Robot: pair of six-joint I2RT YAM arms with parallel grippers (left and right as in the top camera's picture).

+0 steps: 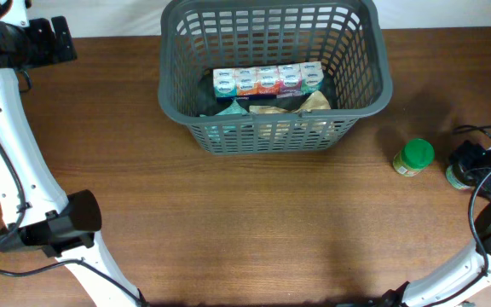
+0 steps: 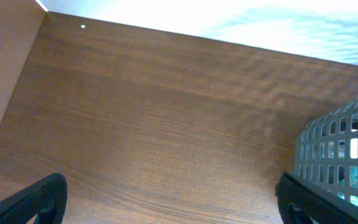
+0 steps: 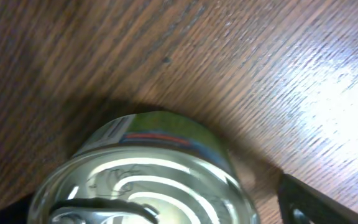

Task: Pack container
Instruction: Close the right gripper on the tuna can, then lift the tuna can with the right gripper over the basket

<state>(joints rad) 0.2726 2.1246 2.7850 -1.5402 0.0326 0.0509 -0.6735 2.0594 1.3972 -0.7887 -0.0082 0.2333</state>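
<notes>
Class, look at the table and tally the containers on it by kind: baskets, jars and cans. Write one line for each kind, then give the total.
Grey basket: 1
Green-lidded jar: 1
Metal can: 1
Total: 3

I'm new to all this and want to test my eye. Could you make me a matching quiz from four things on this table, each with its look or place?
Things:
1. container
2. jar
3. metal can
4. row of small boxes

Descriptions:
A. green lid
B. lying inside the container
C. dark grey lattice sides
D. close below the right wrist camera

Pairs: 1-C, 2-A, 3-D, 4-B
</notes>
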